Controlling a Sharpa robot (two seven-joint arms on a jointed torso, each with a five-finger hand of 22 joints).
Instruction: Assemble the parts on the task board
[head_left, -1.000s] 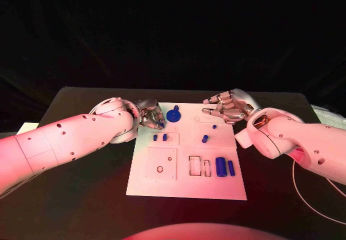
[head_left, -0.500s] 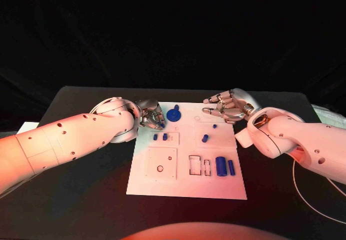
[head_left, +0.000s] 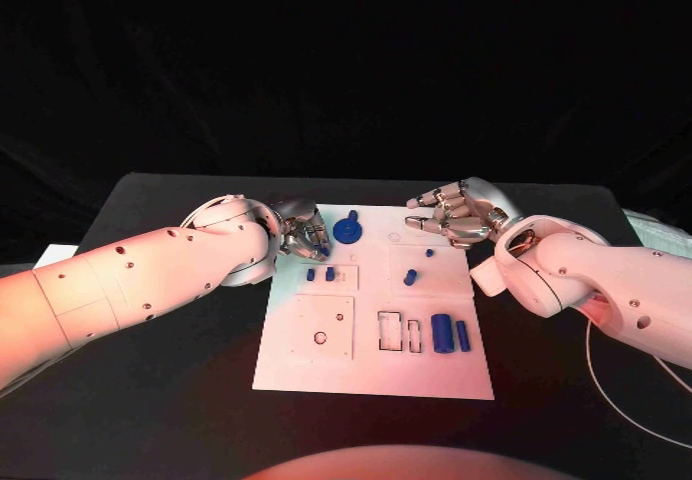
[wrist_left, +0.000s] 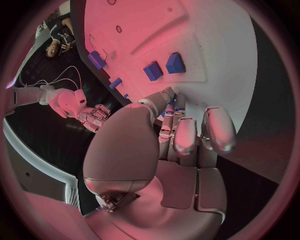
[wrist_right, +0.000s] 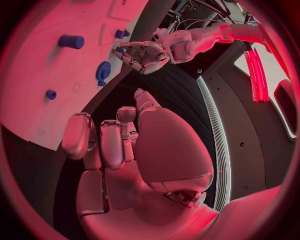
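The white task board (head_left: 372, 365) lies mid-table. A blue gear (head_left: 348, 230) stands near its far edge, also visible as the gear (wrist_right: 103, 71). Two small blue blocks (head_left: 319, 273) sit below it, with blue pegs (head_left: 410, 277) to their right. A thick blue cylinder (head_left: 441, 333) and a thinner one (head_left: 462, 336) lie at the right. My left hand (head_left: 300, 238) hovers at the board's far left edge beside the gear, fingers (wrist_left: 186, 134) curled, a small blue piece held at the fingertips. My right hand (head_left: 454, 215) is at the far right corner, fingers (wrist_right: 111, 142) curled in on nothing.
Empty rectangular recesses (head_left: 392, 331) and a square recess with holes (head_left: 323, 330) mark the board's near half. Black table (head_left: 159, 380) surrounds the board. A white cable (head_left: 606, 385) trails at the right, and a pale object (head_left: 656, 230) sits at the table's right edge.
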